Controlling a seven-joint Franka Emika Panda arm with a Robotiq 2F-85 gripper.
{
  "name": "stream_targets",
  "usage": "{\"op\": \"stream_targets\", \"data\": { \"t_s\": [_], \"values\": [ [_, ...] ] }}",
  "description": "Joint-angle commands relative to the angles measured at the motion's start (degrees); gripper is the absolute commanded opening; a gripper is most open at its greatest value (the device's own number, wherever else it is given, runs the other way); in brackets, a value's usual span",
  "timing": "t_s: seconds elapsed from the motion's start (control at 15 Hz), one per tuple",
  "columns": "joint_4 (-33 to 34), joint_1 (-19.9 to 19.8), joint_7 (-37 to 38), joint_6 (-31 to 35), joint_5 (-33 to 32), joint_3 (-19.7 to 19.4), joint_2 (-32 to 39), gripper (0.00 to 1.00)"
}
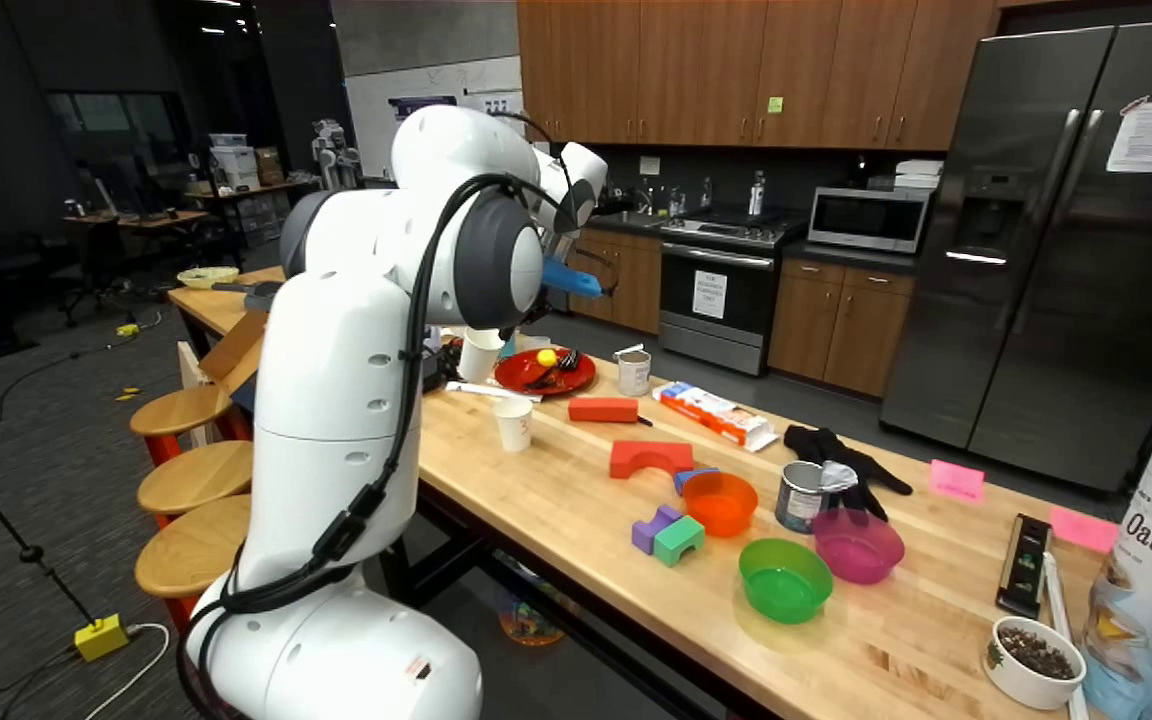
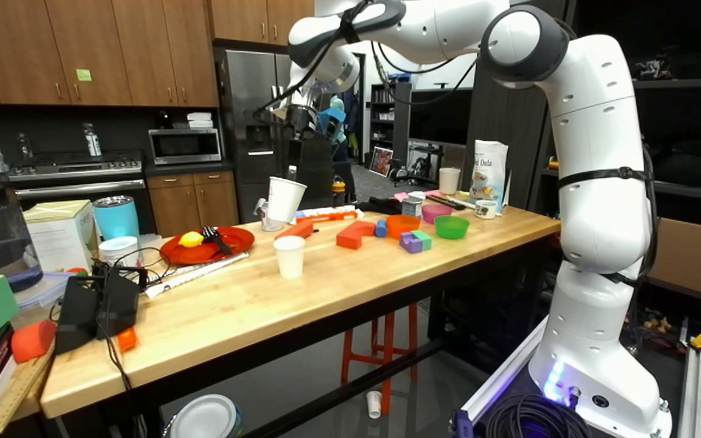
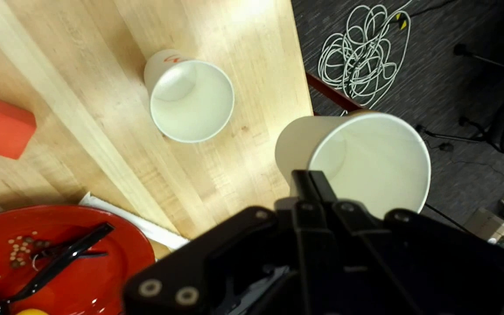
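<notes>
My gripper (image 3: pixel 309 175) is shut on the wall of a white paper cup (image 3: pixel 357 153), with one finger inside the rim and one outside. In an exterior view the gripper (image 2: pixel 293 170) holds this cup (image 2: pixel 285 199) tilted above the table. It also shows in an exterior view (image 1: pixel 480 355), where the arm hides most of the gripper. A second white paper cup (image 3: pixel 190 103) with a red mark stands upright on the table, apart from the held cup. It shows in both exterior views (image 1: pixel 513 424) (image 2: pixel 290 258).
A red plate (image 3: pixel 120 258) with a black utensil and a yellow item lies nearby, beside a white strip (image 2: pixel 198 275). Red blocks (image 1: pixel 651 458), an orange bowl (image 1: pixel 721 505), a green bowl (image 1: pixel 786 582) and a tin (image 1: pixel 798 497) stand along the wooden table (image 2: pixel 338 267).
</notes>
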Motion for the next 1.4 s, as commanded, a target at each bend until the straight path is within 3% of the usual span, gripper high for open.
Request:
{"op": "stream_targets", "data": {
  "t_s": [0.0,0.27,0.47,1.33],
  "values": [
    [1.4,0.5,7.8,-6.0,-1.7,-0.8,-0.6,0.01],
    [3.2,0.7,18.5,-12.8,-3.0,-1.3,0.0,0.01],
    [5.2,1.0,22.5,-15.4,-5.0,-1.4,0.7,0.01],
    [18.3,3.2,16.2,-13.8,-16.2,-0.6,9.9,0.01]
  ]
}}
